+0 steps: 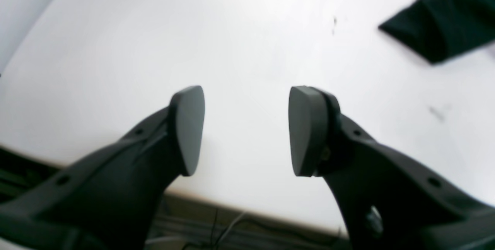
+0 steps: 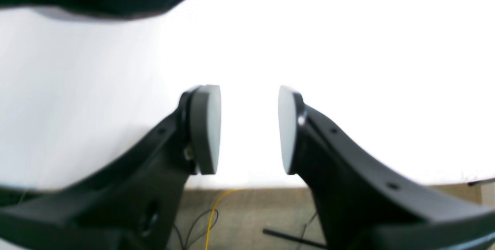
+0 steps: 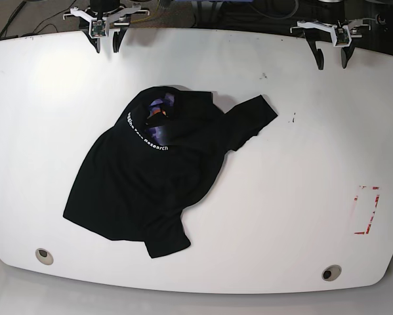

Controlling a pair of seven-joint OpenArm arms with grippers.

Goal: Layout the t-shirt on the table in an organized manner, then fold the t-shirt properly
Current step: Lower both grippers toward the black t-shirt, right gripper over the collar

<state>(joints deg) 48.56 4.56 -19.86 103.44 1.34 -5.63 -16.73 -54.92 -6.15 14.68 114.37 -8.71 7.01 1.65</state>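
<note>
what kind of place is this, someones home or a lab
Most likely a robotics lab or test bench, not a home. A bare white table carries a red taped outline, two robot arms are mounted at its far edge, and loose cables run over the floor. The only household item is a crumpled black t-shirt.

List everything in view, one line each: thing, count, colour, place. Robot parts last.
t-shirt: one, black with white lettering and purple and orange printed graphic, crumpled left of table centre in the base view.
table: one, glossy white, fills the view.
inserts: two, metal, near front corners.
outline mark: one, red, right side.
cables: several, yellow and dark, on the floor beyond the table edge.
left gripper: one, black, back right, open, empty.
right gripper: one, black, back left, open, empty.
</note>
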